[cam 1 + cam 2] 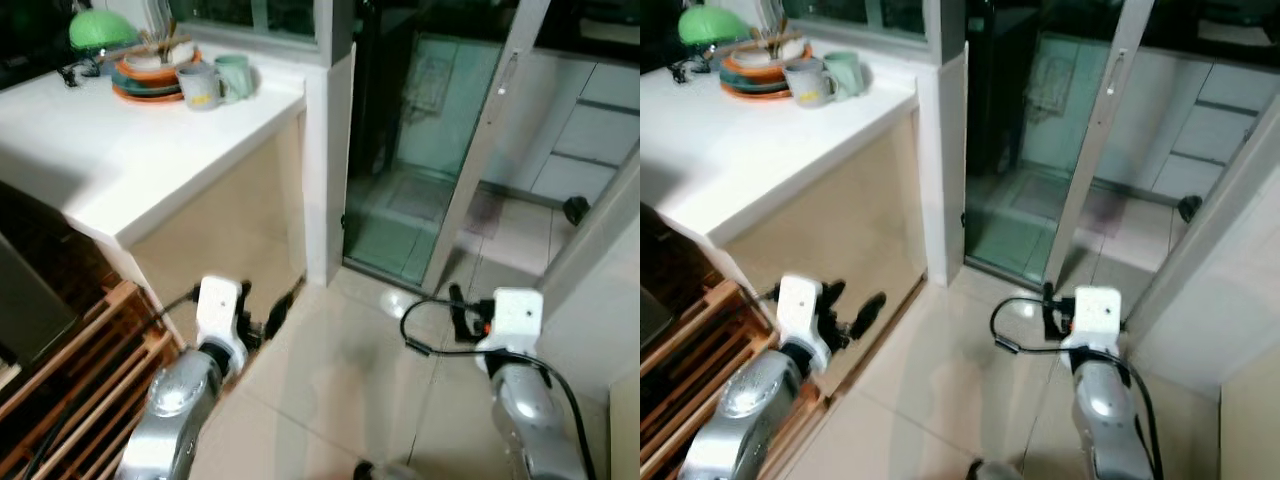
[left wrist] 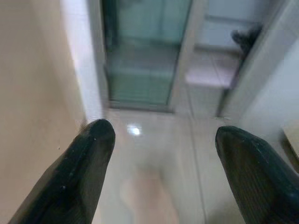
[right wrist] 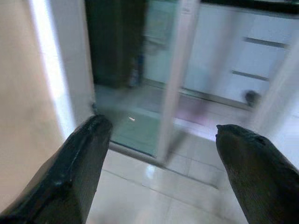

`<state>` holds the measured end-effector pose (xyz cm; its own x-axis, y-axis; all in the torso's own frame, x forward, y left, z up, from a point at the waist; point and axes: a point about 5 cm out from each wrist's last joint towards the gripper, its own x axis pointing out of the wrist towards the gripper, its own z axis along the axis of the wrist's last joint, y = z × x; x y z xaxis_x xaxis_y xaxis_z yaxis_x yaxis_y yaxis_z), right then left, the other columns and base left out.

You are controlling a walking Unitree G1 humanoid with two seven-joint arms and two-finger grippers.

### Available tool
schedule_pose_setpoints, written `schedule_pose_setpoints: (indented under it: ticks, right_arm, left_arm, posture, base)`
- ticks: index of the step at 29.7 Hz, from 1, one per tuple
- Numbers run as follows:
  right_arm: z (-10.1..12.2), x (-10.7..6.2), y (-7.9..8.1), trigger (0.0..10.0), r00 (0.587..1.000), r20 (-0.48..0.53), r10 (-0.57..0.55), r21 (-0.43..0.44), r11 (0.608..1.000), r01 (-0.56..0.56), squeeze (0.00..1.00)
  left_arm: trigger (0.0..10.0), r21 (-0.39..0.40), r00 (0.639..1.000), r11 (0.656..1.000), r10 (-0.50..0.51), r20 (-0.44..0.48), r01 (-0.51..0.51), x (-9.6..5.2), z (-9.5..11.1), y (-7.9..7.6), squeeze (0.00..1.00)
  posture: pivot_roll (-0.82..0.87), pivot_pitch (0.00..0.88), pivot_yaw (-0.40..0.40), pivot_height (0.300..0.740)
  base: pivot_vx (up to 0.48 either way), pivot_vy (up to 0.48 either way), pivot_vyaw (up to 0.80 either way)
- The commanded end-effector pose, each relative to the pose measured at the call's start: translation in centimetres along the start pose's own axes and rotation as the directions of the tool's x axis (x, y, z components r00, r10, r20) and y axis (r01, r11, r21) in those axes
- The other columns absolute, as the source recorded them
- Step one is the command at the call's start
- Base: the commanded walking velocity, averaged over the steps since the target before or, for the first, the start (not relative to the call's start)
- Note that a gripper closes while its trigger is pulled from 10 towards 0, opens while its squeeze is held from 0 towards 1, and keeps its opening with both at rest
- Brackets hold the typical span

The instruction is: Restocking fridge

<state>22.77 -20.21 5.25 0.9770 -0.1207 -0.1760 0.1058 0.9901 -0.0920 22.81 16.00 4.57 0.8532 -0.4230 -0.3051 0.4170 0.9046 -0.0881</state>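
My left gripper [image 1: 262, 312] hangs low over the pale tiled floor [image 1: 340, 390], close to the beige side panel of a white counter [image 1: 130, 150]. In the left wrist view its fingers [image 2: 88, 154] are spread wide with nothing between them. My right gripper [image 1: 462, 310] hangs over the floor in front of a glass door [image 1: 420, 170]. It is open too, and its fingers [image 3: 88, 149] hold nothing. I cannot make out a fridge or any goods to stock.
On the counter's far end sit a stack of plates [image 1: 150, 75], two mugs [image 1: 215, 80] and a green lid [image 1: 100, 30]. A wooden slatted rack [image 1: 70, 390] stands at my lower left. A white wall [image 1: 600, 300] closes in on the right.
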Motion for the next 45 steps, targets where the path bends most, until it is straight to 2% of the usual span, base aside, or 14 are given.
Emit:
schedule_pose_setpoints:
  ticks: [1, 3, 6, 9, 12, 14, 18, 22, 23, 24, 32, 38, 45]
  right_arm:
    - [0.3, 0.4, -0.1, 10.0, 1.000, -0.002, 0.008, -0.013, 1.000, -0.008, 0.09]
    - [0.3, 0.8, 0.2, 10.0, 1.000, 0.002, 0.018, -0.022, 1.000, -0.018, 0.09]
    - [1.2, 1.8, 0.7, 10.0, 0.999, 0.030, 0.043, -0.036, 0.998, -0.042, 0.09]
    - [2.1, 2.7, 1.0, 10.0, 0.996, 0.060, 0.059, -0.050, 0.997, -0.056, 0.13]
    - [2.6, 2.9, 1.2, 10.0, 0.993, 0.085, 0.076, -0.049, 0.996, -0.073, 0.15]
    - [2.5, 3.0, 1.6, 10.0, 0.992, 0.072, 0.103, -0.074, 0.992, -0.098, 0.13]
    - [2.4, 3.1, 1.8, 10.0, 0.992, 0.065, 0.112, -0.068, 0.992, -0.108, 0.12]
    - [2.0, 3.0, 2.4, 10.0, 0.993, 0.048, 0.112, -0.011, 0.994, -0.112, 0.11]
    - [2.0, 2.9, 2.4, 10.0, 0.993, 0.050, 0.110, 0.041, 0.993, -0.112, 0.11]
    - [2.0, 2.9, 2.5, 10.0, 0.992, 0.054, 0.114, 0.059, 0.991, -0.117, 0.11]
    - [2.1, 2.9, 2.8, 10.0, 0.989, 0.054, 0.136, 0.034, 0.990, -0.137, 0.13]
    - [2.3, 3.0, 2.5, 10.0, 0.990, 0.069, 0.125, 0.012, 0.992, -0.126, 0.11]
    - [2.3, 3.2, 2.5, 10.0, 0.990, 0.066, 0.124, -0.005, 0.992, -0.124, 0.12]
  left_arm:
    - [10.0, -0.009, 0.999, 1.000, 0.004, 0.034, -0.004, 0.2, 0.8, 0.0, 0.00]
    - [10.0, -0.003, 0.996, 0.999, 0.041, 0.079, -0.041, 0.7, 1.9, 0.3, 0.00]
    - [10.0, -0.064, 0.991, 0.997, 0.059, 0.124, -0.051, 1.4, 3.1, -0.2, 0.00]
    - [10.0, -0.096, 0.990, 0.993, 0.079, 0.117, -0.068, 1.3, 3.3, -0.3, 0.00]
    - [10.0, -0.105, 0.988, 0.990, 0.107, 0.107, -0.096, 1.3, 3.2, -0.1, 0.00]
    - [10.0, -0.100, 0.984, 0.987, 0.134, 0.118, -0.123, 1.5, 3.5, 0.3, 0.00]
    - [10.0, -0.083, 0.978, 0.986, 0.157, 0.138, -0.147, 2.1, 4.3, 0.7, 0.00]
    - [10.0, -0.031, 0.963, 0.972, 0.233, 0.134, -0.231, 2.1, 4.9, 1.2, 0.00]
    - [10.0, 0.011, 0.950, 0.958, 0.282, 0.131, -0.286, 1.9, 5.0, 1.7, 0.00]
    - [10.0, 0.010, 0.950, 0.957, 0.288, 0.122, -0.291, 2.0, 5.0, 1.8, 0.00]
    - [10.0, -0.011, 0.965, 0.974, 0.228, 0.129, -0.228, 2.9, 5.5, 1.2, 0.00]
    - [10.0, 0.004, 0.974, 0.983, 0.179, 0.140, -0.182, 3.3, 5.5, 0.5, 0.00]
    - [10.0, 0.001, 0.971, 0.985, 0.171, 0.169, -0.174, 3.5, 6.0, 0.6, 0.00]
  posture:
    - [-0.20, 0.000, 0.013, 0.740]
    - [-0.20, 0.000, 0.013, 0.740]
    - [-0.21, 0.000, 0.025, 0.740]
    - [-0.21, 0.000, 0.021, 0.740]
    - [-0.20, 0.000, 0.015, 0.740]
    - [-0.19, 0.000, 0.006, 0.740]
    - [-0.18, 0.000, 0.001, 0.740]
    - [-0.19, 0.000, 0.006, 0.740]
    - [-0.18, 0.000, 0.005, 0.740]
    - [-0.18, 0.000, 0.003, 0.740]
    - [-0.18, 0.000, 0.003, 0.740]
    - [-0.19, 0.000, 0.009, 0.740]
    - [-0.19, 0.000, 0.011, 0.740]
  base:
    - [0.000, 0.000, -0.80]
    - [0.000, 0.000, -0.80]
    - [0.000, 0.000, -0.80]
    - [0.000, 0.000, -0.80]
    - [0.000, 0.000, -0.80]
    - [0.000, 0.000, 0.00]
    - [0.000, 0.000, 0.00]
    - [0.298, 0.000, 0.00]
    - [0.458, 0.000, 0.00]
    - [0.461, 0.000, 0.00]
    - [0.466, 0.000, 0.00]
    - [0.471, 0.000, 0.00]
    - [0.472, 0.000, 0.00]
